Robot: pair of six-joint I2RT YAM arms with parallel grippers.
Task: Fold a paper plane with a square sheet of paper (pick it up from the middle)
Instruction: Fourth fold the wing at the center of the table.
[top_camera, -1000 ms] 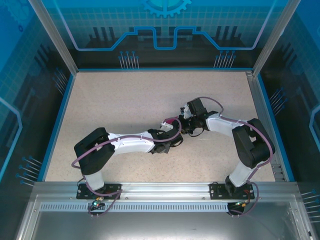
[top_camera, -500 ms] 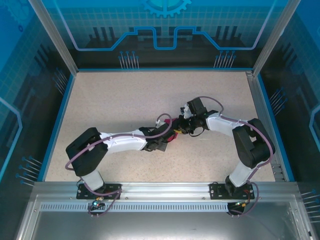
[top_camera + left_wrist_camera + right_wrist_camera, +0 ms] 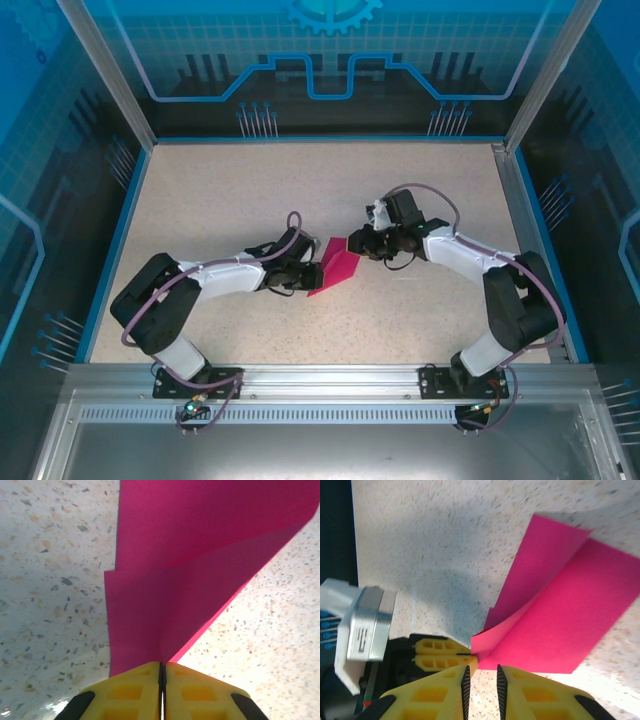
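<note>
Paper: a thin magenta-pink square sheet of paper [image 3: 337, 268], doubled over into two layers, lay mid-bench between the two claws. One end was raised off the surface.
Long axis: seen from overhead, it ran on a slant from near-left to far-right.
Left claw: the left claw [image 3: 161, 674] was clenched on the sheet's near-left end, its yellow fingers pressed together with the paper pinched between them. The sheet fanned out ahead of it.
Right claw: the right claw [image 3: 480, 677] was released, its jaws a narrow slit apart with speckled surface showing through and nothing in them. The sheet lay just ahead of its tips, close to the spot where the left claw pinched.
Nearer arm: the left one had the hold and the right stood just beside the far-right end. I judged that any coming crease would need the right claw to work against the left's anchor.
Materials: the paper was matte and sharp-edged, with an upper flap curling above the lower layer. The pale speckled stone-look bench [image 3: 230, 190] was flat and hard. The claw fingers were ribbed yellow plastic.
</note>
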